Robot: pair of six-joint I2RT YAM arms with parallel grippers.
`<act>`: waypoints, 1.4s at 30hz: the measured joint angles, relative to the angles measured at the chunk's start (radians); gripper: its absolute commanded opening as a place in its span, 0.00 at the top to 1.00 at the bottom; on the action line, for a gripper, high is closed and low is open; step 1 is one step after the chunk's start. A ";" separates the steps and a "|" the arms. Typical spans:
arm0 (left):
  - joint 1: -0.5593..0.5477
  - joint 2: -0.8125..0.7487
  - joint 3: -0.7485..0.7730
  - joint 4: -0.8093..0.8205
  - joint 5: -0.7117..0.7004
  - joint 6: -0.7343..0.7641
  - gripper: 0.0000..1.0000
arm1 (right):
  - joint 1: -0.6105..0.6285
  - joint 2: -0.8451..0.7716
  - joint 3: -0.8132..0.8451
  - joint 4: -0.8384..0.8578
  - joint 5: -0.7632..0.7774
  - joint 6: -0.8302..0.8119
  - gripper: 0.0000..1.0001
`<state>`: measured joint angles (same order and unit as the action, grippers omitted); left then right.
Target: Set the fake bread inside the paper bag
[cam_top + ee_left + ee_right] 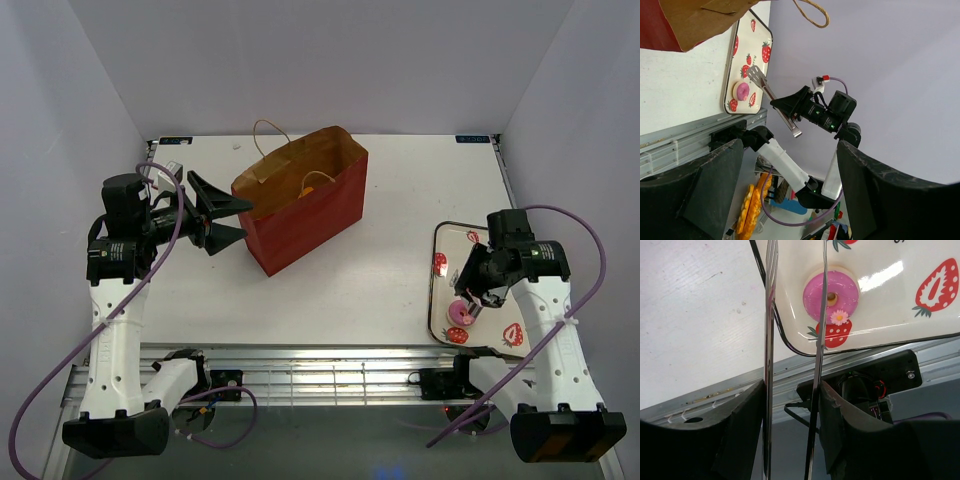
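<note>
The red-brown paper bag point(300, 205) stands open at the table's middle back, with one orange croissant point(309, 188) showing inside. The second croissant is not visible on the table. The pink-iced doughnut point(460, 315) lies on the strawberry tray point(445, 290) at the right. My right gripper point(478, 285) holds silver tongs point(466, 302) above it. In the right wrist view the tongs point(770, 315) are spread, one arm crossing the doughnut point(831, 295). My left gripper point(225, 215) is open and empty beside the bag's left side. The left wrist view shows the bag's edge point(690, 20) and the doughnut point(742, 91).
The tray point(885, 305) sits at the table's near right corner, close to the metal rail point(320, 365) along the front edge. The bag's cord handle point(812, 12) loops out at the back. Walls close in the table on three sides.
</note>
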<state>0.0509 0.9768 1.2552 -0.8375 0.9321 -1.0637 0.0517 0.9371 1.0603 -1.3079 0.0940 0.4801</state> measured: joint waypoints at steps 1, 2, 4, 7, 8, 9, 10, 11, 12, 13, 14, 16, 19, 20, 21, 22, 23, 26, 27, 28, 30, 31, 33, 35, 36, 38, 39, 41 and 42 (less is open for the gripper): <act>0.000 0.000 0.000 0.000 0.000 0.000 0.15 | 0.000 -0.004 0.006 0.001 -0.003 -0.003 0.49; 0.000 0.000 0.000 0.000 0.000 0.000 0.15 | 0.000 -0.010 0.008 0.001 -0.010 -0.006 0.50; 0.000 0.000 -0.001 0.000 0.000 0.000 0.15 | 0.000 -0.021 0.007 -0.001 -0.025 -0.011 0.50; 0.000 0.000 -0.004 0.000 0.000 0.000 0.14 | 0.000 -0.039 0.005 -0.001 -0.053 -0.011 0.50; 0.000 0.000 -0.005 0.000 0.001 0.000 0.15 | 0.000 -0.046 0.003 -0.002 -0.061 -0.010 0.50; 0.000 0.000 -0.005 0.000 0.001 0.000 0.15 | 0.000 -0.053 -0.001 -0.001 -0.071 -0.009 0.50; 0.000 0.000 -0.006 0.000 0.001 0.000 0.14 | 0.000 -0.060 -0.006 -0.001 -0.078 -0.009 0.50; 0.000 0.000 -0.006 0.000 0.001 0.000 0.15 | 0.000 -0.066 -0.012 -0.002 -0.084 -0.009 0.50; 0.000 0.000 -0.006 0.000 0.002 0.000 0.15 | 0.000 -0.068 -0.017 -0.004 -0.088 -0.009 0.50; 0.000 0.000 -0.006 0.000 0.002 0.000 0.15 | 0.000 -0.068 -0.019 -0.005 -0.090 -0.009 0.50; 0.000 0.000 -0.006 0.000 0.003 0.000 0.15 | 0.000 -0.068 -0.023 -0.005 -0.091 -0.009 0.50; 0.000 0.000 -0.006 0.000 0.003 0.000 0.15 | 0.000 -0.066 -0.024 -0.005 -0.089 -0.009 0.50; 0.000 0.000 -0.006 0.000 0.004 0.000 0.15 | 0.000 -0.065 -0.024 -0.005 -0.071 -0.008 0.49; 0.000 0.000 -0.006 0.000 0.004 0.000 0.14 | 0.000 -0.064 -0.024 -0.005 -0.065 -0.005 0.49; 0.000 0.000 -0.006 0.000 0.004 0.000 0.15 | 0.000 -0.064 -0.025 -0.005 -0.059 -0.004 0.49; 0.000 0.000 -0.006 0.000 0.004 0.000 0.15 | 0.000 -0.062 -0.026 -0.005 -0.050 -0.001 0.48; 0.000 0.000 -0.006 0.000 0.004 0.000 0.15 | 0.000 -0.062 -0.029 -0.003 -0.041 0.000 0.48; 0.000 0.000 -0.006 0.000 0.004 0.000 0.15 | 0.000 -0.061 -0.046 -0.003 -0.002 0.002 0.47; 0.000 0.000 -0.006 0.000 0.003 0.000 0.15 | 0.000 -0.061 -0.054 -0.003 0.016 0.001 0.47; 0.000 0.000 -0.006 0.000 0.003 0.000 0.15 | 0.000 -0.061 -0.062 -0.002 0.035 0.001 0.46; 0.000 0.000 -0.007 0.001 0.003 0.000 0.15 | 0.000 -0.061 -0.079 -0.002 0.068 0.001 0.46; 0.000 0.000 -0.010 0.001 0.003 0.000 0.15 | 0.000 -0.061 -0.089 -0.002 0.080 0.002 0.46; 0.000 0.000 -0.016 0.002 0.003 0.000 0.15 | 0.000 -0.061 -0.103 -0.002 0.095 0.008 0.46; 0.000 0.000 -0.020 0.001 0.001 -0.003 0.15 | 0.000 -0.063 -0.114 -0.002 0.099 0.016 0.46; 0.000 -0.001 -0.020 0.001 0.000 -0.003 0.15 | 0.000 -0.065 -0.119 -0.002 0.098 0.019 0.46; 0.000 -0.002 -0.020 0.001 0.000 -0.004 0.15 | 0.000 -0.067 -0.127 -0.002 0.090 0.026 0.46; 0.000 -0.002 -0.020 0.001 -0.001 -0.006 0.15 | 0.000 -0.067 -0.128 -0.002 0.085 0.028 0.47; 0.000 -0.005 -0.021 0.001 -0.001 -0.008 0.15 | 0.000 -0.067 -0.129 -0.002 0.068 0.029 0.49; 0.000 -0.006 -0.021 0.001 -0.001 -0.010 0.15 | 0.000 -0.068 -0.129 -0.002 0.059 0.029 0.50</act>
<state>0.0509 0.9710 1.2346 -0.8368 0.9310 -1.0733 0.0517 0.8696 0.9318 -1.3094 0.1528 0.5095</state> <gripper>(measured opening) 0.854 0.520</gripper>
